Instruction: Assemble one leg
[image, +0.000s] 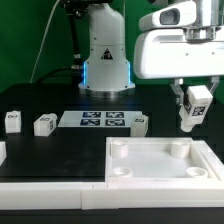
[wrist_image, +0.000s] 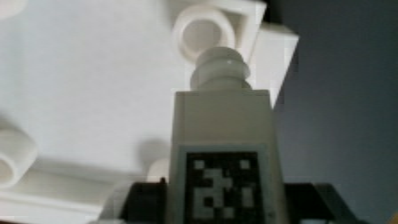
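Note:
My gripper (image: 190, 106) is shut on a white leg (image: 194, 110) with a black-and-white tag, holding it in the air above the far right corner of the large white tray-like part (image: 160, 175). In the wrist view the leg (wrist_image: 221, 130) stands between my dark fingers (wrist_image: 143, 200), tag facing the camera, its threaded tip pointing toward a round corner socket (wrist_image: 210, 35) of the tray. Three more legs lie on the table: one (image: 13, 121) at the exterior view's left, one (image: 44, 124) beside it, and one (image: 139, 122) right of the marker board.
The marker board (image: 102, 121) lies flat at the back middle. The robot base (image: 106, 60) stands behind it. A white strip (image: 50, 182) runs along the front at the exterior view's left, beside the tray. The table is black.

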